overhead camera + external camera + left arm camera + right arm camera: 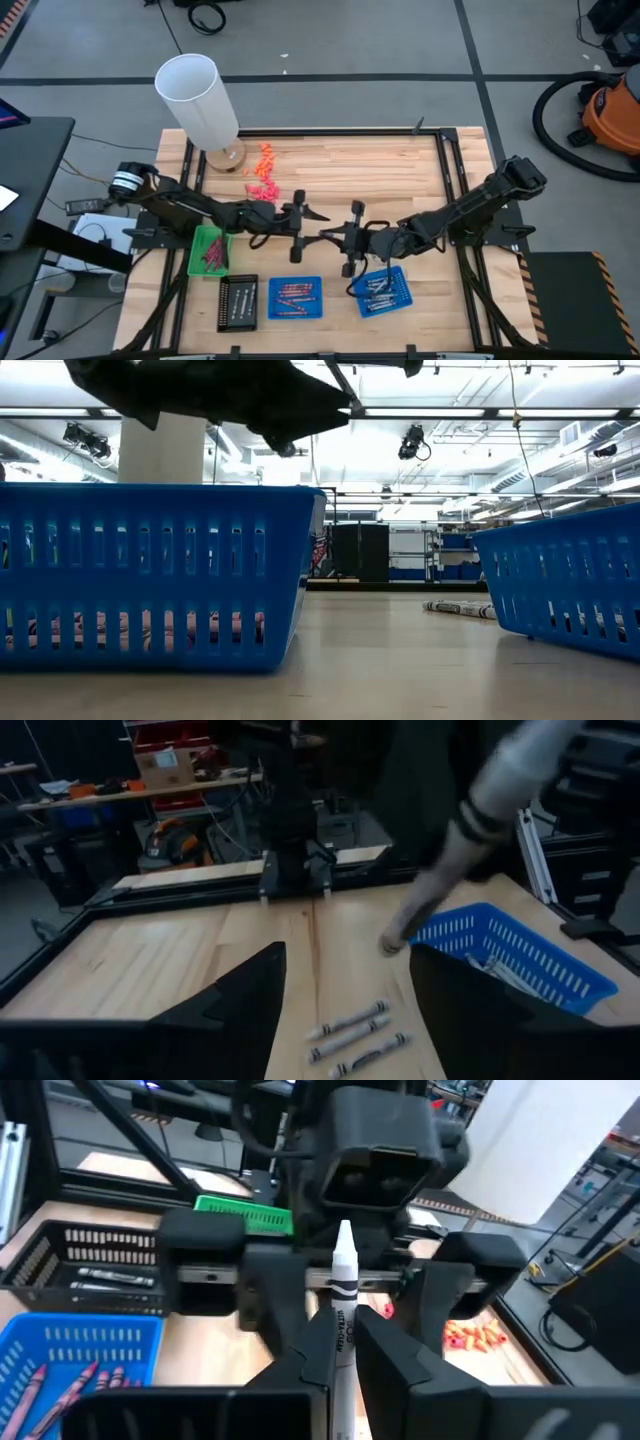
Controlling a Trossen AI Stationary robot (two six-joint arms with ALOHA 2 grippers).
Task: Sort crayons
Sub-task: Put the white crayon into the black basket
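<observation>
Right pincer (pixel 335 1355) was clamped on a grey crayon (pixel 344 1295): light, stiff, snappable, best held mid-shaft. Left pincer (pixel 345 990) gaped empty.

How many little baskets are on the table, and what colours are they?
Green basket: 1
Black basket: 1
Blue baskets: 2
Total: 4
</observation>
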